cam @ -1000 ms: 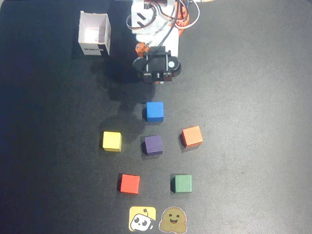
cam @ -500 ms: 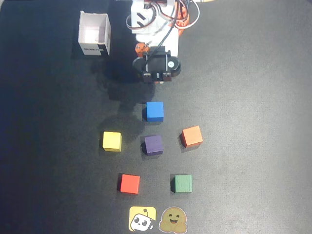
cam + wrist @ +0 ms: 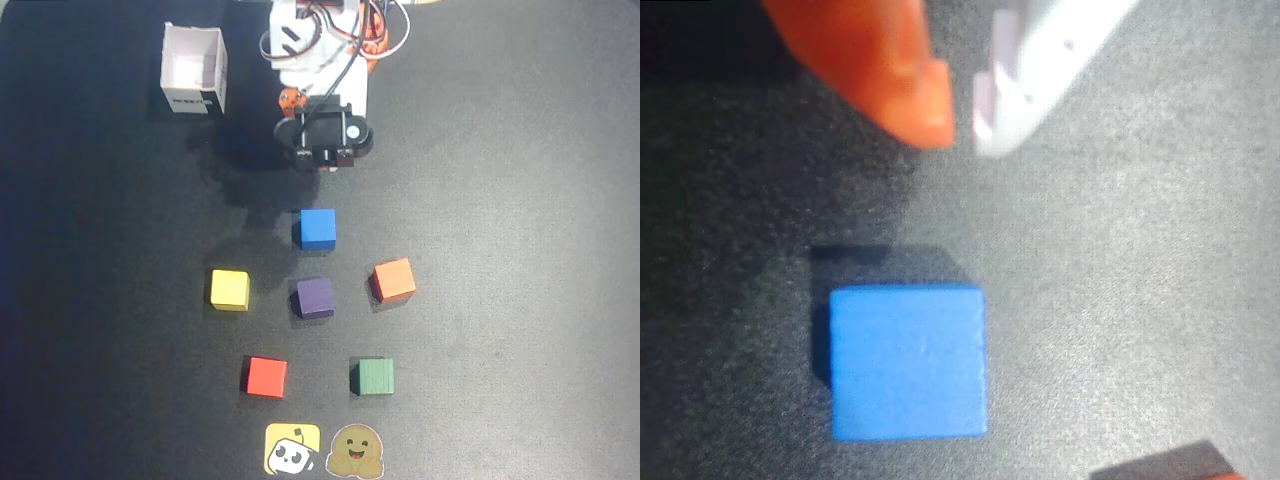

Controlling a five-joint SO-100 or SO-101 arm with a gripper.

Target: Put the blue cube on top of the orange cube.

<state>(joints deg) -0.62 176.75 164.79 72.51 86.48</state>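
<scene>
Blue cube point(image 3: 318, 228) lies flat on the black table point(image 3: 520, 250) in the overhead view, at the top of a loose group of coloured cubes and apart from all of them. Below it and slightly to the left is the dark purple cube point(image 3: 315, 297); the orange cube point(image 3: 394, 279) sits lower and to the right, turned a little askew, with bare table between it and the blue one. A yellow cube point(image 3: 229, 289) lies to the left of the purple one, and a red cube point(image 3: 267, 377) and a green cube point(image 3: 376, 376) form the bottom row, above two cartoon stickers point(image 3: 323, 450) at the lower edge. A white open-topped box point(image 3: 194, 70) stands at the upper left. The arm reaches down from the top edge, and its gripper point(image 3: 322, 158) hangs above the table just beyond the blue cube, not touching it. In the wrist view the blue cube point(image 3: 908, 361) fills the lower middle, while the orange finger point(image 3: 902, 75) and the white finger point(image 3: 1035, 75) enter from the top, their tips close together with only a narrow gap and nothing held between them.
</scene>
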